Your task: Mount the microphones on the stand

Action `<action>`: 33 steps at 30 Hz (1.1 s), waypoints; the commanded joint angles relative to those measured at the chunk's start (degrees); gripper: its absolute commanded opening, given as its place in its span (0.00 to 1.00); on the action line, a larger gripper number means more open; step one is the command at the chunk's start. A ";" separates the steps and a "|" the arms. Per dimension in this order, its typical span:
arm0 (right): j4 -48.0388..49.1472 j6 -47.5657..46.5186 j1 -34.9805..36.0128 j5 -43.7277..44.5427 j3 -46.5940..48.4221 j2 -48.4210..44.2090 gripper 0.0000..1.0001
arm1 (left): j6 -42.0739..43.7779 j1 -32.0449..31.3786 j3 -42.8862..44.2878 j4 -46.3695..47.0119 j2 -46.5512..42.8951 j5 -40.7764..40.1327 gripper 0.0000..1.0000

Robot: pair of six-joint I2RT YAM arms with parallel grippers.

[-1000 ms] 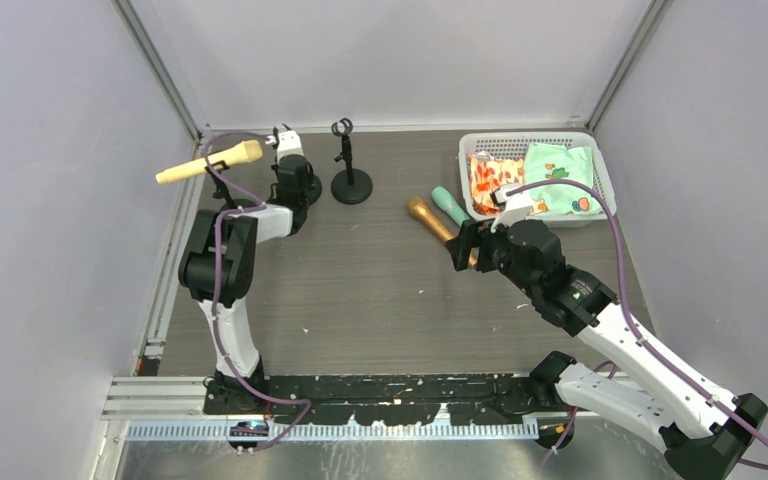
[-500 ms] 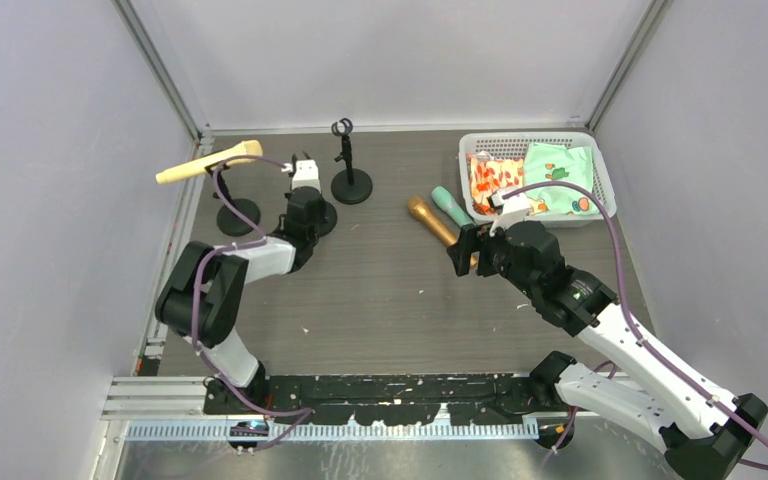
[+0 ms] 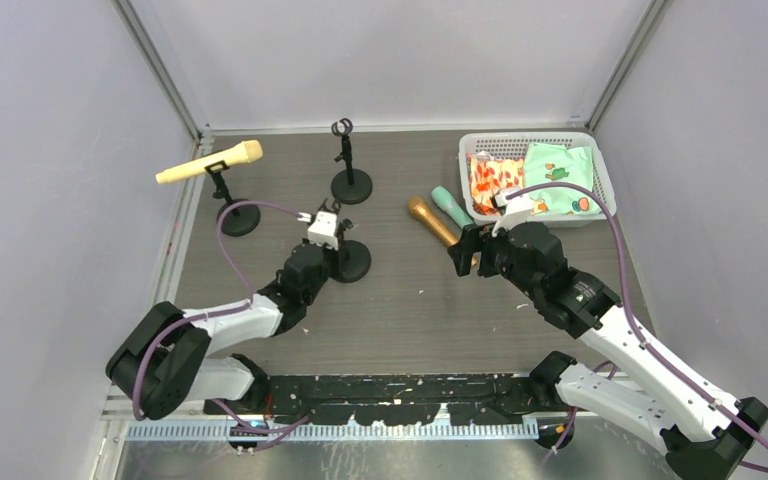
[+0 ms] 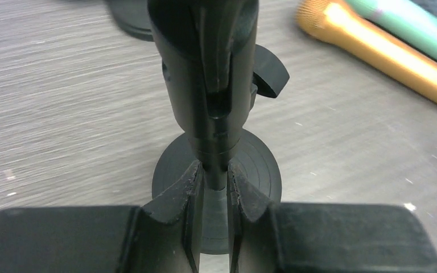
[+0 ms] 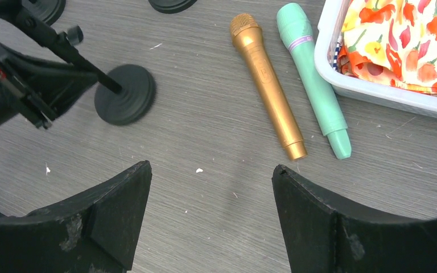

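Left gripper [image 4: 215, 187]: clamped on post of empty stand [image 4: 216, 85]. Right gripper [image 5: 210, 170]: jaws apart, near gold microphone [image 5: 267, 85] and green microphone [image 5: 314, 79], both lying flat. Yellow microphone [image 3: 210, 162]: mounted, far left. Step: positioning stand. Next: right grasps gold microphone.

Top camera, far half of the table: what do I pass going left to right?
cream-yellow microphone, clipped on its stand → empty stand → golden-brown microphone → mint-green microphone → basket
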 commanded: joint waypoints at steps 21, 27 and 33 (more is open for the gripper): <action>-3.13 6.32 0.13 2.30 1.65 0.72 0.92 | 0.38 -8.37 -5.34 4.97 -10.40 5.72 0.59; -8.21 9.07 0.15 4.57 5.64 7.39 0.92 | -5.28 -8.46 -6.68 -5.49 -21.17 7.82 0.70; -10.18 9.49 -1.78 1.26 9.40 17.21 0.92 | -14.92 -8.55 -4.62 -24.90 -32.99 1.46 0.73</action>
